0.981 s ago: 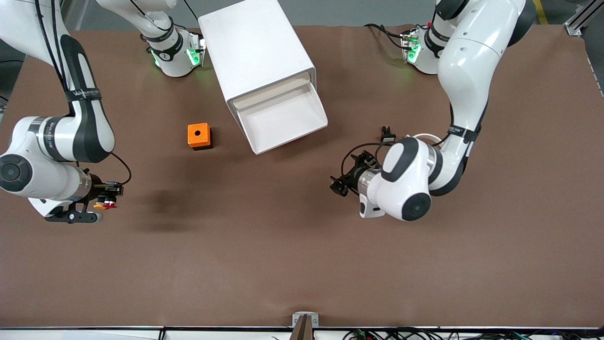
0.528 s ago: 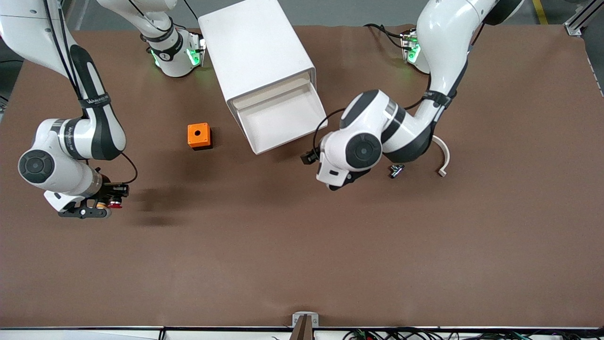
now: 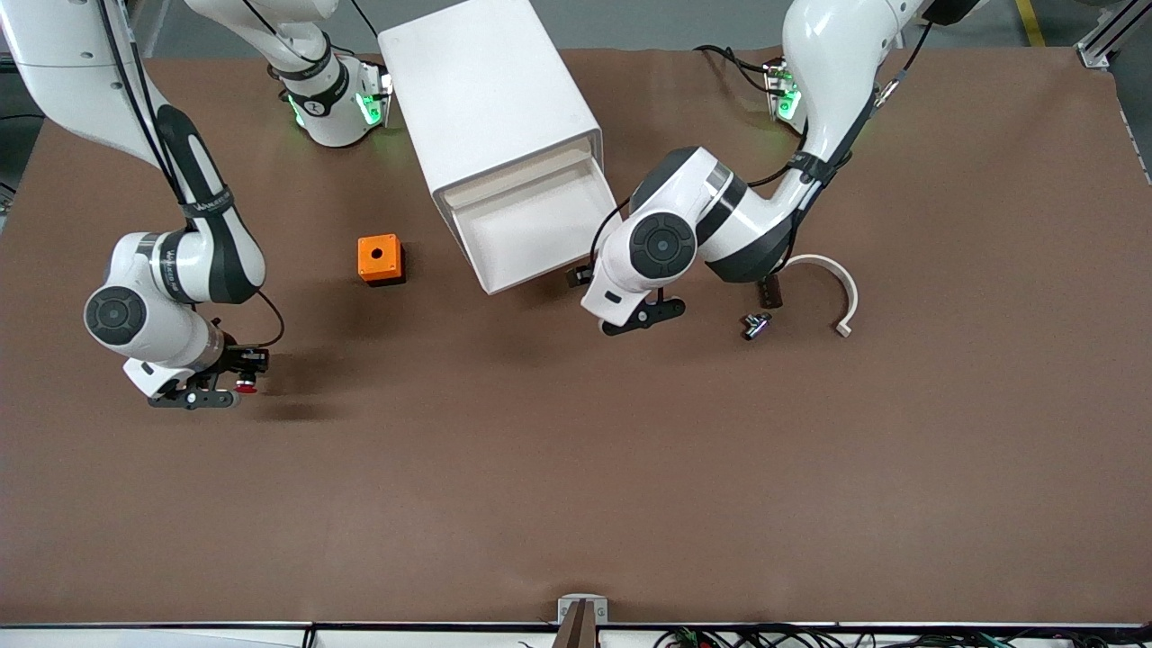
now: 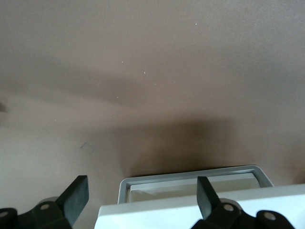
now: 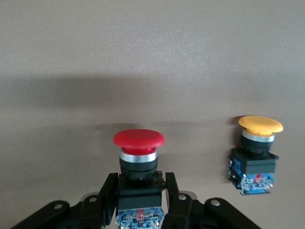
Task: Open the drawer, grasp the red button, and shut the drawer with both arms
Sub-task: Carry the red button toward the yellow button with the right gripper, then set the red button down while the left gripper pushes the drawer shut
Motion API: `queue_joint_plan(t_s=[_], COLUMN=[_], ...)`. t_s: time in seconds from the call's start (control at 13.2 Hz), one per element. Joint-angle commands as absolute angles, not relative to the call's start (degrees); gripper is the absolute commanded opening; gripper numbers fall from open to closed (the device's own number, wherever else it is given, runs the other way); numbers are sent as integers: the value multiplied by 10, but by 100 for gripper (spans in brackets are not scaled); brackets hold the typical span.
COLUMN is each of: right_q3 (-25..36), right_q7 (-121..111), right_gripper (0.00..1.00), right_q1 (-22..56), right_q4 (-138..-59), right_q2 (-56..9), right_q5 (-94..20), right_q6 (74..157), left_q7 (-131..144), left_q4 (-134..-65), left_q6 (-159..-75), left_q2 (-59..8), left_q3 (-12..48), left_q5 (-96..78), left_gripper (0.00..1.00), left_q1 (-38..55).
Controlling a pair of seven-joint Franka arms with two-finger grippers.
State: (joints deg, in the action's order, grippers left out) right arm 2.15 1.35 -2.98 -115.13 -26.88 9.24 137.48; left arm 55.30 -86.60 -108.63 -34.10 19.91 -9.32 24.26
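Pincer right point(image 5: 138, 200) pinched the button point(image 5: 138, 157) by its black body, red cap up, over the worktop point(image 3: 576, 468) near the right arm's end; a yellow-capped button point(image 5: 255, 157) stood beside it. Left pincer point(image 4: 143, 198) was spread, at the open drawer point(image 3: 540, 225) of the cabinet point(image 3: 486, 90).

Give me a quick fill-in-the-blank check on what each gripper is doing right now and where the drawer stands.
1. The right gripper is shut on the small push button with the round ____ cap.
2. The shallow white tray drawer of the large white boxy cabinet is ____.
3. The left gripper, fingers apart and holding nothing, is at the drawer's pale ____.
4. The cap of the second push button standing on the table is ____.

Missing words: red; open; front; orange-yellow
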Motion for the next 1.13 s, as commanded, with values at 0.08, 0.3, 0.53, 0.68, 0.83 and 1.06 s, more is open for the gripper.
queue_joint_plan(t_s=[0.08,0.3,0.53,0.68,0.83,1.06], right_q3=[13,23,24,24,24,21], right_q7=[11,17,17,18,19,20], right_gripper=[26,26,29,86,100,100], right_q1=[-43,-41,-42,-42,-43,-42], right_q4=[-1152,-1153,-1153,-1153,-1152,-1146], right_q2=[-293,-299,-299,-299,-294,-262], right_q5=[107,107,107,107,106,102], right_q6=[1421,1430,1430,1429,1422,1369], left_q7=[550,552,555,563,564,564], left_q4=[-874,-874,-876,-876,-877,-886], left_q6=[-1119,-1129,-1123,-1121,-1121,-1121], left_q2=[-354,-363,-362,-359,-360,-364], left_q3=[202,203,213,227,232,244], left_q5=[-89,-91,-92,-97,-112,-117], left_gripper=[100,100,100,100,100,100], left_q1=[258,269,272,272,272,274])
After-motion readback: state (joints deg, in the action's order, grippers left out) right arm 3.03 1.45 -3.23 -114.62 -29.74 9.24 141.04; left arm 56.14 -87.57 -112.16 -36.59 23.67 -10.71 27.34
